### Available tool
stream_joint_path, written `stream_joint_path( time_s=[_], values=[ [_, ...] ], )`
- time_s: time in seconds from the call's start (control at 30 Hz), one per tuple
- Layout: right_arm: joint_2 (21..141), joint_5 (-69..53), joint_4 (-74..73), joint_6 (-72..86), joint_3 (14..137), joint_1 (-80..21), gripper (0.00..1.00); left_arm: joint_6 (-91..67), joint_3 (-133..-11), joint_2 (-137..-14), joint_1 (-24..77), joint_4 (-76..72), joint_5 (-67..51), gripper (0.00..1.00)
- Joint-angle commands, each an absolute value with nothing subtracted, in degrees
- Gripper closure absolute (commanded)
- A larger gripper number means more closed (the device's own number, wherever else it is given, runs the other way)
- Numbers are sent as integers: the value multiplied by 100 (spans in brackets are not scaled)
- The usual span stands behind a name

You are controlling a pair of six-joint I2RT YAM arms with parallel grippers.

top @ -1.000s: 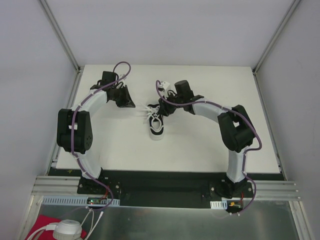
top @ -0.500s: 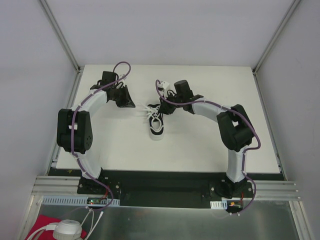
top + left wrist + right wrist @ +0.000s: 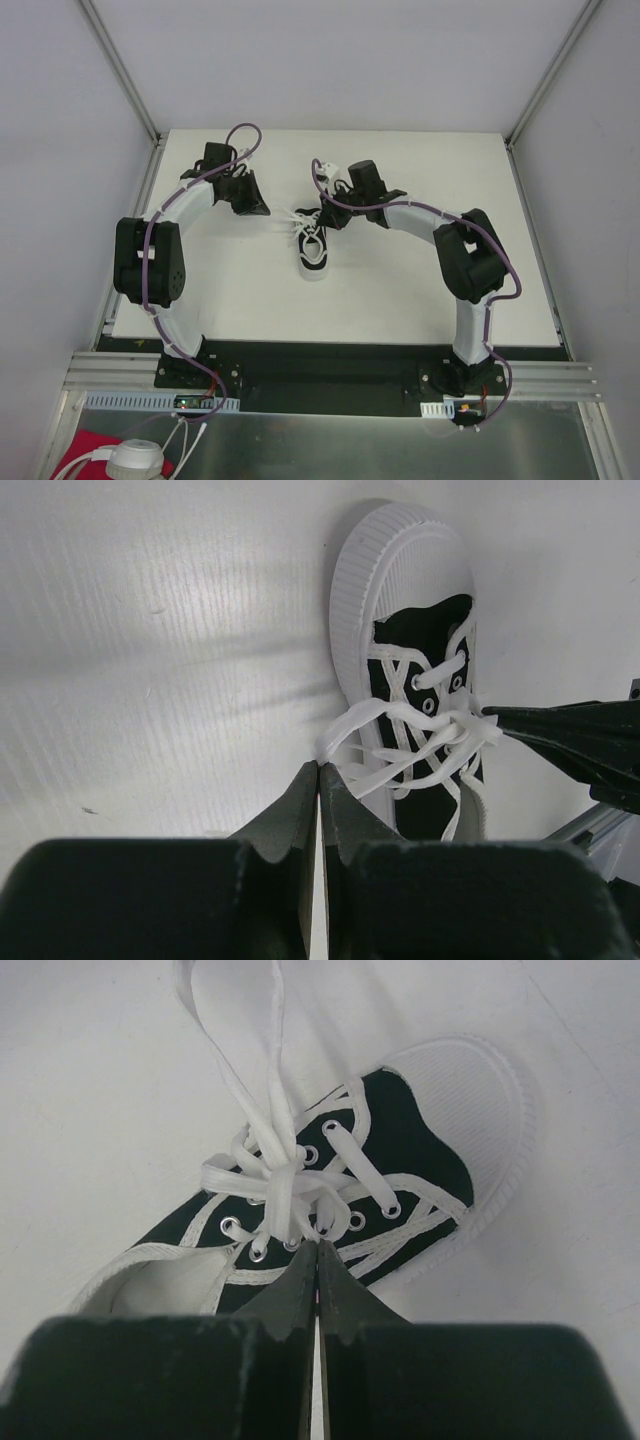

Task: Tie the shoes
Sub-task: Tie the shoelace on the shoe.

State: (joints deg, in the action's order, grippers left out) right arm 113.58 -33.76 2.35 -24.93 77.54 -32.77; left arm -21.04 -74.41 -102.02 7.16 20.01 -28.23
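A small black sneaker point(image 3: 314, 254) lies near the middle of the bench point(image 3: 400, 290), its white toe pointing away from the arm bases. Its white laces point(image 3: 298, 217) fan out leftward from its far end. The left pincer point(image 3: 264, 210) reaches in from the left, tips just beside the lace ends. The right pincer point(image 3: 328, 220) comes from the right and sits over the sneaker's far end at the laces.

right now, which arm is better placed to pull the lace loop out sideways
Left, probably. The left end effector is shut on the lace loop beside the shoe, free to draw away; the right end effector sits closed over the knot.
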Motion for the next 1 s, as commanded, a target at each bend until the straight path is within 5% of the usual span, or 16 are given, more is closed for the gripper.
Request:
stream_joint_path(
  time_s=[0.0,0.97],
  values=[
    [11048,-3331,518,-2452,7656,-3287,99,-2092,-7392,-10274,668,2092,-2707,100],
    [10450,-2716,1696,-1661,6733,-3076,99,-2101,-6785,-9774,440,1995,-2496,100]
  ],
)
